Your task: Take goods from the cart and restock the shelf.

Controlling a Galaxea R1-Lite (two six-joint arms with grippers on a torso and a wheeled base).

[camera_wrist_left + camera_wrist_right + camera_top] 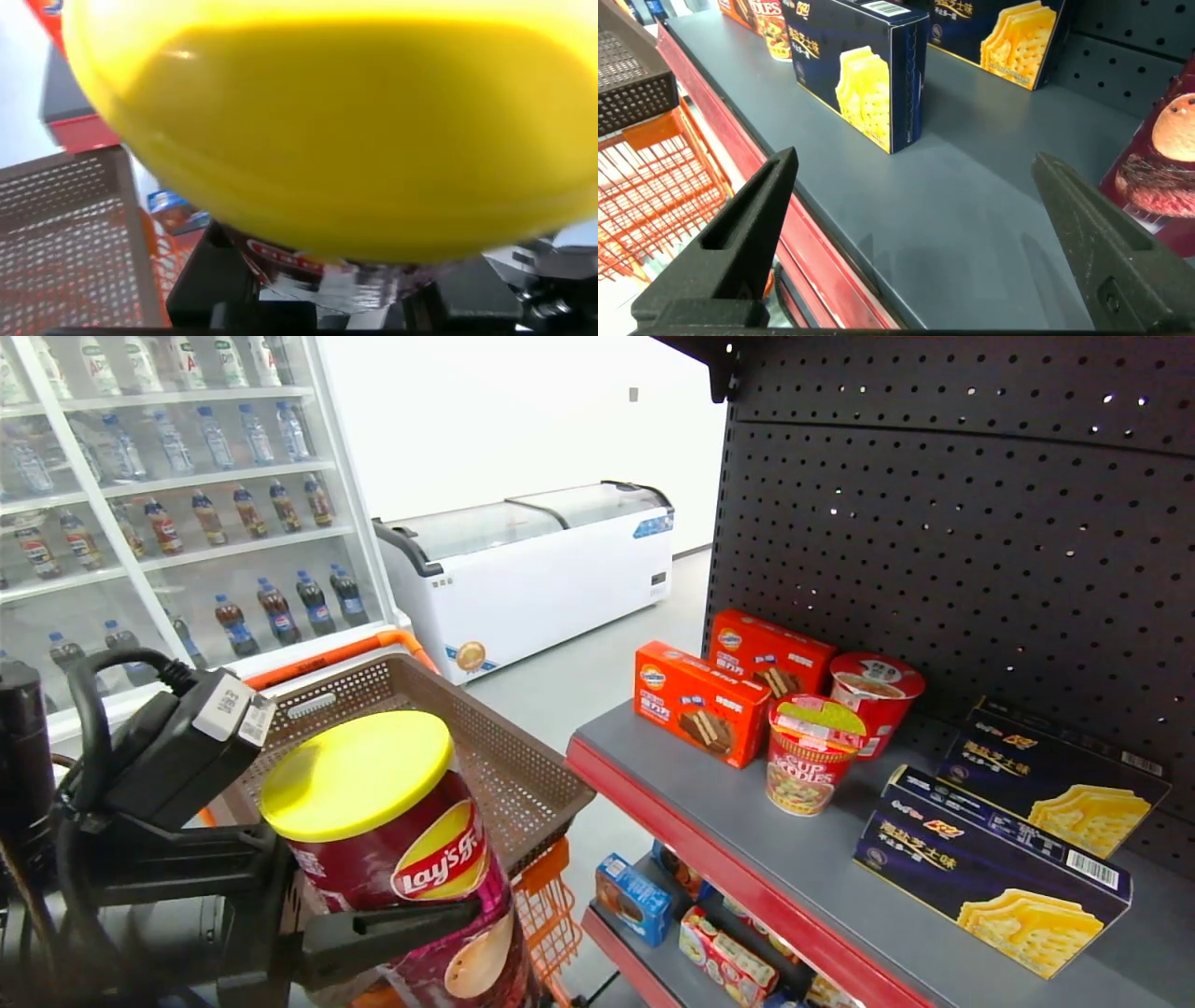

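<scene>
**A:** What is held nearest?

**B:** A can (429, 859) with a yellow lid is clamped in the left gripper (373, 905), with one finger laid across its front. It is carried nearly upright, and the cart's basket (523, 775) is seen just behind it.

**A:** And the other arm?

**B:** The right gripper (920, 247) is spread wide and nothing is held in it. It is poised over bare shelf (971, 196), near a blue box (859, 84).

**A:** Which way must the can be taken?

**B:** The shelf lies to the can's right and farther off, past the basket's rim. A free patch is seen along the front edge, before the cup (808, 761). Since the can's long axis is near vertical, it is judged that it need only be carried across by the left arm and stood down.

**A:** What is farthest?

**B:** Orange boxes (700, 705) are stocked against the pegboard (934, 523).
</scene>
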